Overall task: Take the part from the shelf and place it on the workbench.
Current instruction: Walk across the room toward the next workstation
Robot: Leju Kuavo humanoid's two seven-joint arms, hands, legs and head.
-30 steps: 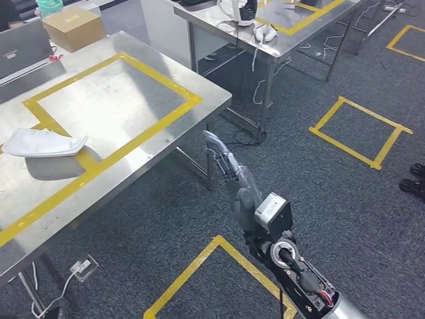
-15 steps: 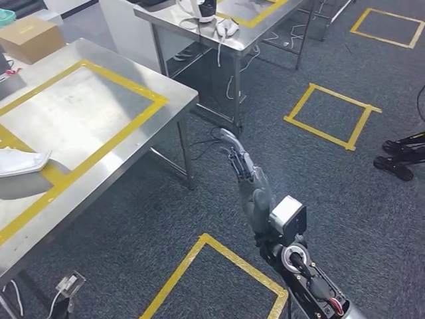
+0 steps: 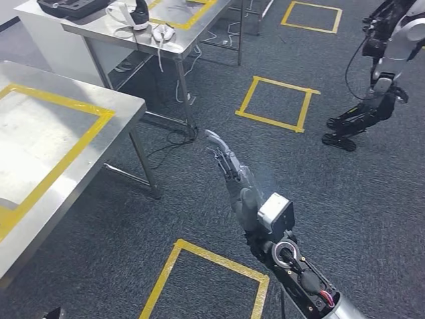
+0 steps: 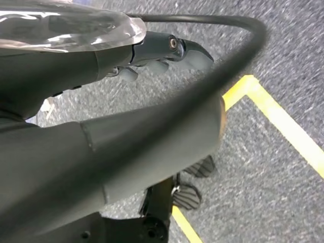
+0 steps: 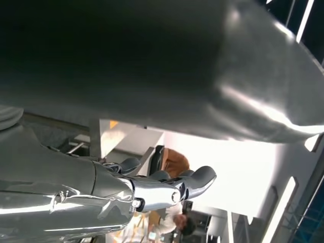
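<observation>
1. The right hand (image 3: 236, 178) is raised over the dark grey carpet floor (image 3: 350, 199), fingers stretched out close together, holding nothing.
2. In the left wrist view the left hand (image 4: 168, 50) hangs above the carpet with its dark fingers extended and nothing in them.
3. The stainless-steel workbench with yellow tape outline (image 3: 60, 153) stands at the left of the head view; on the stretch of its top in frame I cannot make out the part.
4. A second steel table (image 3: 185, 40) stands behind, carrying a white headset with cables (image 3: 133, 13).
5. Yellow tape squares (image 3: 275, 103) mark the carpet.
6. Another robot's dark legs (image 3: 360, 116) stand at the far right.
</observation>
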